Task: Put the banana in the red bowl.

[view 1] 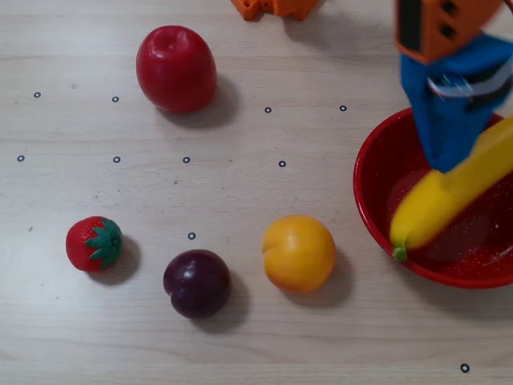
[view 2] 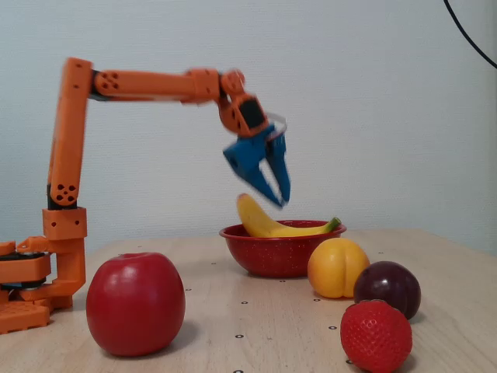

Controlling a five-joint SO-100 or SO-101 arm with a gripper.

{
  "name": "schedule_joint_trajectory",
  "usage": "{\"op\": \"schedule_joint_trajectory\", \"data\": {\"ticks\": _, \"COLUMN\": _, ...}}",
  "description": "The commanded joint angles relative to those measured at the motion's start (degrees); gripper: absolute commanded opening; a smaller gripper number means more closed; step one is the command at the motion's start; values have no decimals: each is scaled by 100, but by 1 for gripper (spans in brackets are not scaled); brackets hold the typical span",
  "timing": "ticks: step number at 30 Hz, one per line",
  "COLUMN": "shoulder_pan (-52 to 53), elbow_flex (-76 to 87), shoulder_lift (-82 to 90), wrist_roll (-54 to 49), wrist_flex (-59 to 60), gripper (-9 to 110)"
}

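The banana (view 1: pixel 449 196) lies tilted in the red bowl (view 1: pixel 377 192) at the right edge of the overhead view, its green stem tip resting on the bowl's near-left rim while the other end rises toward the far right. Just above it hangs the blue gripper (view 2: pixel 278 198), its jaws closed and holding nothing, clear of the fruit in the fixed view. Left of the bowl in the overhead view sit a yellow-orange fruit (view 1: pixel 299 253), a dark plum (view 1: pixel 197 282) and a strawberry (view 1: pixel 94 243), with a red apple (view 1: pixel 175 68) farther back.

apple (view 1: pixel 175 68), strawberry (view 1: pixel 94 243), plum (view 1: pixel 197 283) (dark), peach (view 1: pixel 298 253)
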Motion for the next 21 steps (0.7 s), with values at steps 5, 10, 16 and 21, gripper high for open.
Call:
{"op": "schedule_joint_trajectory", "data": {"ticks": 5, "shoulder_pan": -536, "elbow_flex": 1397, "shoulder_lift": 1916, "wrist_roll": -53, "wrist_flex": -773, "gripper": 0}}
{"op": "schedule_joint_trajectory", "data": {"ticks": 10, "shoulder_pan": -958, "elbow_flex": 2918, "shoulder_lift": 3146, "wrist_roll": -70, "wrist_flex": -1248, "gripper": 0}}
{"op": "schedule_joint_trajectory", "data": {"ticks": 16, "shoulder_pan": -1521, "elbow_flex": 4922, "shoulder_lift": 4808, "wrist_roll": 53, "wrist_flex": -1863, "gripper": 0}}
{"op": "schedule_joint_trajectory", "data": {"ticks": 21, "shoulder_pan": -1916, "elbow_flex": 6583, "shoulder_lift": 6363, "wrist_roll": 105, "wrist_flex": -2224, "gripper": 0}}
